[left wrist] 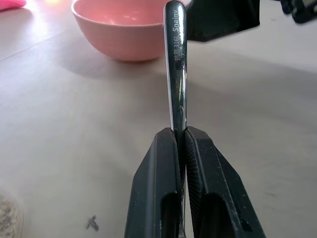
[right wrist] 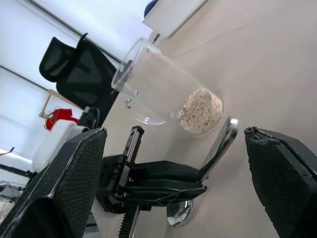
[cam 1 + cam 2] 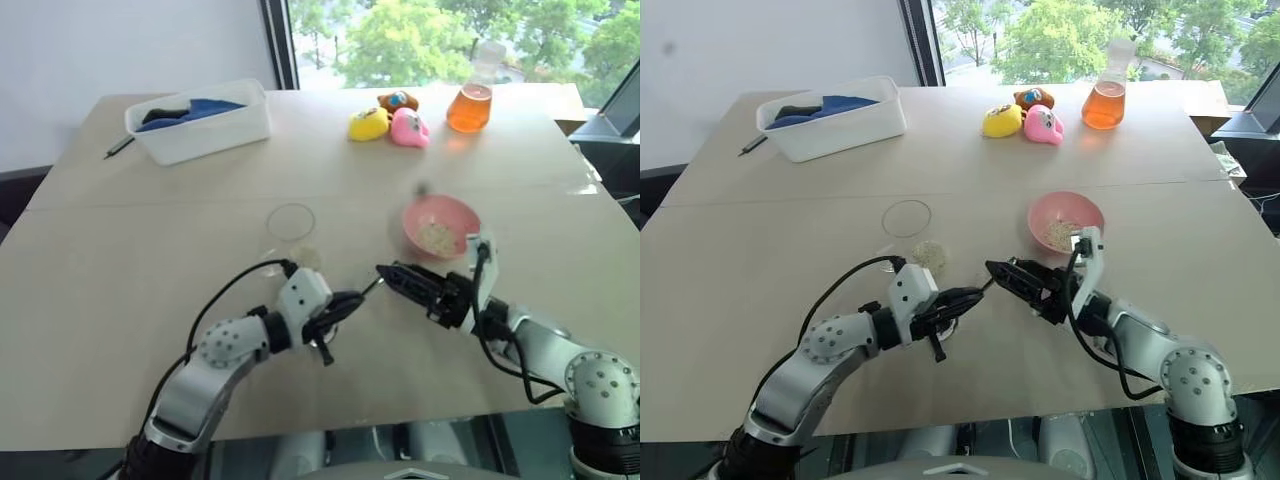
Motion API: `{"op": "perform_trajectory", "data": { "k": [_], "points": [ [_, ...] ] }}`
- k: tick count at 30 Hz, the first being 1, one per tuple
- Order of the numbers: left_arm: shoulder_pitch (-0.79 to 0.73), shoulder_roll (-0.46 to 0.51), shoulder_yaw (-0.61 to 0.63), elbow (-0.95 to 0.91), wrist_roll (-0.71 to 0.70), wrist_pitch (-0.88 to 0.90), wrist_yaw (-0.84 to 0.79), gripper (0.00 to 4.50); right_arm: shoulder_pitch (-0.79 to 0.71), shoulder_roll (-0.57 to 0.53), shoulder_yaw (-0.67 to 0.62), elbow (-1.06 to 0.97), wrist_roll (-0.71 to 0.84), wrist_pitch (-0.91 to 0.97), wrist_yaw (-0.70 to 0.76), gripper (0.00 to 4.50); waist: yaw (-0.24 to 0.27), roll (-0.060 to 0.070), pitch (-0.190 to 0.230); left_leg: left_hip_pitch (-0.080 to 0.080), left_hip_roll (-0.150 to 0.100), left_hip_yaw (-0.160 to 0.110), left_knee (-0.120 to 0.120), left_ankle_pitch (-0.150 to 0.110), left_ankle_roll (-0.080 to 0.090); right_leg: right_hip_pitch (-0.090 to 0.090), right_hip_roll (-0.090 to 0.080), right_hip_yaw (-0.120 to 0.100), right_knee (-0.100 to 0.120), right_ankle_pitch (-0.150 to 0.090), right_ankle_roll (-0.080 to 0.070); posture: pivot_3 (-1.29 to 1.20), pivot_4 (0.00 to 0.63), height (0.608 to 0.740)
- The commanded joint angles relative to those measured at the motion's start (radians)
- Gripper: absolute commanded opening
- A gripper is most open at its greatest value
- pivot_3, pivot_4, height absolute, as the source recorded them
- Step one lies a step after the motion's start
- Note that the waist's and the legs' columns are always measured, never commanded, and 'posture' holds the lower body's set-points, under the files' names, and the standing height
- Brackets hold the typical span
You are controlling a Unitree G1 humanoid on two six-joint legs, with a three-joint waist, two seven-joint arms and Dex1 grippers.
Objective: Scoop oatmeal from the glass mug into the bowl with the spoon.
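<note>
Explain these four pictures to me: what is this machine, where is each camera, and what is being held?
A two-armed robot works at a table. Two pictures come from its head, looking down; the other two come from cameras on its wrists. The left pincer is shut on the spoon, holding it by the handle toward the right pincer, which is open and holds nothing. On the table stand a glass mug with oatmeal at its bottom and a pink bowl with some flakes inside. Farther back are a white tub, small toys and a flask of orange liquid.
</note>
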Motion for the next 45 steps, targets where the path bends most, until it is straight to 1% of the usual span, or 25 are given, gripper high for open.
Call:
{"op": "perform_trajectory", "data": {
  "k": [1, 3, 7, 8, 9, 12, 14, 16, 17, 18, 26, 29, 31, 33, 36, 38, 41, 45],
  "points": [
    [-0.022, -0.021, -0.021, -0.01, -0.002, 0.01, 0.011, 0.03, -0.03, 0.028, 0.023, 0.008, -0.053, -0.038, -0.009, 4.5, -0.001, 0.0, 0.0, -0.001, 0.0, 0.0, 0.0, 0.0, 0.0, 0.0, 0.0, 0.0, 0.0, 0.0, 0.0, 0.0, 0.15, 0.74],
    [-0.032, -0.03, -0.024, -0.007, -0.005, 0.019, 0.015, 0.03, -0.045, 0.05, 0.033, 0.023, -0.086, -0.054, -0.012, 4.5, -0.001, 0.0, 0.0, -0.001, 0.0, 0.0, 0.001, 0.002, -0.003, -0.001, 0.0, 0.0, 0.0, 0.0, 0.0, 0.0, 0.15, 0.74],
    [-0.04, -0.043, -0.03, 0.001, -0.005, 0.022, 0.022, 0.03, -0.066, 0.084, 0.043, 0.04, -0.146, -0.08, -0.007, 4.5, -0.001, 0.0, 0.0, -0.002, 0.0, 0.0, 0.001, 0.002, -0.004, -0.002, 0.0, 0.0, 0.0, 0.0, 0.0, 0.0, 0.15, 0.74],
    [-0.042, -0.045, -0.031, 0.005, -0.004, 0.021, 0.022, 0.01, -0.068, 0.089, 0.042, 0.042, -0.154, -0.083, -0.007, 4.25, -0.001, 0.0, 0.0, -0.003, 0.0, 0.0, 0.001, 0.002, -0.004, -0.003, 0.0, 0.0, 0.0, 0.0, 0.0, 0.0, 0.15, 0.74],
    [-0.043, -0.047, -0.031, 0.008, -0.003, 0.02, 0.022, 0.0, -0.068, 0.094, 0.04, 0.044, -0.161, -0.084, -0.005, 3.97, -0.001, 0.0, 0.0, -0.004, 0.0, 0.0, 0.001, 0.002, -0.004, -0.004, 0.0, 0.0, 0.001, 0.0, 0.0, 0.0, 0.15, 0.74],
    [-0.046, -0.052, -0.029, 0.016, -0.001, 0.016, 0.023, 0.0, -0.066, 0.101, 0.037, 0.044, -0.174, -0.085, -0.005, 2.79, -0.002, 0.0, 0.0, -0.004, 0.0, 0.0, 0.001, 0.002, -0.004, -0.005, 0.0, 0.0, 0.001, 0.0, 0.0, 0.0, 0.15, 0.74],
    [-0.046, -0.057, -0.027, 0.019, -0.003, 0.016, 0.027, 0.0, -0.064, 0.103, 0.035, 0.045, -0.176, -0.08, -0.007, 1.74, -0.002, 0.0, 0.0, -0.004, 0.0, 0.001, 0.001, 0.002, -0.004, -0.005, 0.0, 0.0, 0.001, 0.0, 0.0, 0.0, 0.15, 0.74],
    [-0.048, -0.065, -0.023, 0.021, -0.007, 0.019, 0.033, 0.0, -0.064, 0.107, 0.032, 0.049, -0.176, -0.077, -0.007, 0.88, -0.001, 0.0, 0.0, -0.004, 0.0, 0.0, 0.001, 0.002, -0.004, -0.005, 0.0, 0.0, 0.001, 0.0, 0.0, 0.0, 0.15, 0.74],
    [-0.048, -0.067, -0.022, 0.023, -0.008, 0.019, 0.034, 0.0, -0.065, 0.109, 0.031, 0.052, -0.178, -0.077, -0.007, 0.22, -0.001, 0.0, 0.0, -0.004, 0.0, 0.001, 0.001, 0.002, -0.004, -0.005, 0.0, 0.0, 0.001, 0.0, 0.0, 0.0, 0.15, 0.74],
    [-0.049, -0.068, -0.021, 0.024, -0.009, 0.019, 0.034, 0.0, -0.066, 0.112, 0.03, 0.053, -0.181, -0.077, -0.007, 0.1, -0.001, 0.0, -0.001, -0.004, 0.0, 0.001, 0.001, 0.002, -0.004, -0.005, 0.0, 0.0, 0.001, 0.0, 0.0, 0.0, 0.15, 0.74],
    [-0.042, -0.065, 0.002, 0.035, 0.003, 0.007, 0.052, 0.0, -0.068, 0.116, 0.022, 0.058, -0.186, -0.071, -0.009, 0.1, -0.002, 0.001, -0.001, -0.004, 0.0, 0.001, 0.001, 0.002, -0.004, -0.005, 0.0, 0.0, 0.002, 0.0, 0.0, 0.0, 0.15, 0.74],
    [-0.034, -0.065, 0.009, 0.03, 0.012, -0.006, 0.065, 1.19, -0.069, 0.118, 0.021, 0.058, -0.183, -0.069, -0.014, 0.0, -0.003, 0.001, -0.001, -0.003, 0.0, 0.001, 0.001, 0.002, -0.004, -0.005, 0.0, 0.001, 0.003, 0.0, 0.0, 0.0, 0.15, 0.74],
    [-0.016, -0.059, 0.023, 0.016, 0.029, -0.035, 0.082, 1.85, -0.07, 0.124, 0.014, 0.057, -0.18, -0.072, -0.025, 0.0, -0.004, 0.001, -0.001, -0.003, 0.0, 0.001, 0.001, 0.002, -0.004, -0.005, 0.0, 0.001, 0.003, 0.0, 0.0, 0.0, 0.15, 0.74],
    [0.043, -0.04, 0.057, -0.03, 0.013, -0.076, 0.065, 2.62, -0.072, 0.134, 0.001, 0.061, -0.169, -0.079, -0.04, 0.0, -0.006, 0.001, -0.001, -0.004, 0.0, 0.001, 0.001, 0.002, -0.004, -0.006, 0.0, 0.001, 0.004, 0.0, 0.0, 0.0, 0.15, 0.74],
    [0.155, -0.014, 0.143, -0.108, -0.008, -0.155, 0.056, 2.62, -0.074, 0.144, -0.019, 0.07, -0.157, -0.089, -0.058, 0.0, -0.009, 0.001, -0.001, -0.005, 0.001, 0.002, 0.001, 0.002, -0.004, -0.009, 0.001, 0.004, 0.005, 0.0, 0.0, 0.0, 0.15, 0.74],
    [0.229, -0.017, 0.213, -0.143, 0.006, -0.205, 0.09, 2.62, -0.071, 0.15, -0.03, 0.076, -0.155, -0.094, -0.066, 0.0, -0.004, 0.0, -0.001, -0.005, 0.001, 0.002, 0.001, 0.002, -0.004, -0.01, 0.0, 0.005, 0.006, 0.0, 0.0, 0.0, 0.15, 0.74],
    [0.367, -0.025, 0.289, -0.183, 0.095, -0.344, 0.137, 2.62, -0.069, 0.155, -0.042, 0.088, -0.167, -0.1, -0.069, 0.0, -0.005, 0.0, -0.001, -0.004, 0.001, 0.003, 0.001, 0.002, -0.003, -0.01, -0.001, 0.005, 0.008, 0.0, 0.0, 0.0, 0.15, 0.74],
    [0.506, -0.113, 0.347, -0.167, 0.185, -0.52, 0.24, 2.62, -0.071, 0.17, -0.044, 0.104, -0.18, -0.107, -0.068, 0.0, -0.004, 0.0, -0.001, -0.004, 0.0, 0.004, 0.001, 0.0, 0.0, -0.01, -0.001, 0.007, 0.008, 0.0, 0.0, 0.0, 0.15, 0.74]
  ]
}}
